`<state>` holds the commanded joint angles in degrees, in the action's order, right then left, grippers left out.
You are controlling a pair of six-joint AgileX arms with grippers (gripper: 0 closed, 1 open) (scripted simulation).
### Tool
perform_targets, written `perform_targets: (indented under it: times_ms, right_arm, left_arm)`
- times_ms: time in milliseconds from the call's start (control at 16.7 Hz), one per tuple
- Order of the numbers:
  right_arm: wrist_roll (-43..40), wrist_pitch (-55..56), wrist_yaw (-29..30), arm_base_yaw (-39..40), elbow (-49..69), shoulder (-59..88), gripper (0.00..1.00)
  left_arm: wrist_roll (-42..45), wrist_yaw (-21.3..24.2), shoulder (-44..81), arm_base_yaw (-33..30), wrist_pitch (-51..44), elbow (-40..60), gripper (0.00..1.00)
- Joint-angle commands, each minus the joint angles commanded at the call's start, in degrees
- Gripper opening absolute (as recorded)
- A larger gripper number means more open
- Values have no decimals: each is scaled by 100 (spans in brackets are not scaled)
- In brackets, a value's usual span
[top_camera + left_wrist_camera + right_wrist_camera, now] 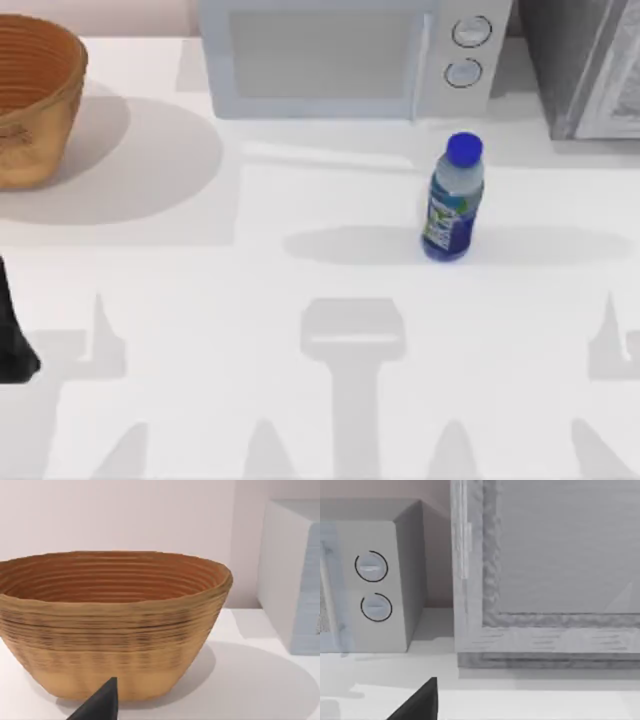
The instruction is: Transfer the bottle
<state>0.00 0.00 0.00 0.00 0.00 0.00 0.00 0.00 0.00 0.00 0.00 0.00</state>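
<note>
The plain white table (300, 280) is carrying 4 things: a woven tan wicker basket (35, 95) sitting at its far left, a pale grey microwave (350, 55) standing at the back, a grey metal cabinet (585, 65) at far right, and a small clear plastic bottle with a round blue cap (453, 200) standing upright just in front of the microwave's 2 dials.

Upright bottle (455, 200) just before microwave (350, 55), basket (35, 95) far left.

Bright, even light on my white tabletop (300, 290). Soft grey shadows: wide oval by basket (35, 95), long one across bottle (453, 200), arm shapes along near edge. No glare; wrist views evenly lit.
</note>
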Motion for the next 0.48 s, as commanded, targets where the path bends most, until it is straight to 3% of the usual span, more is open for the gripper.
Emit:
perform_targets:
  times_ms: [240, 480]
  right_arm:
    - [0, 0, 0, 0, 0, 0, 100]
    - [0, 0, 0, 0, 0, 0, 100]
  left_arm:
    - [-12, 13, 174, -81, 170, 88, 100]
    - [-46, 59, 1247, -508, 1130, 544, 100]
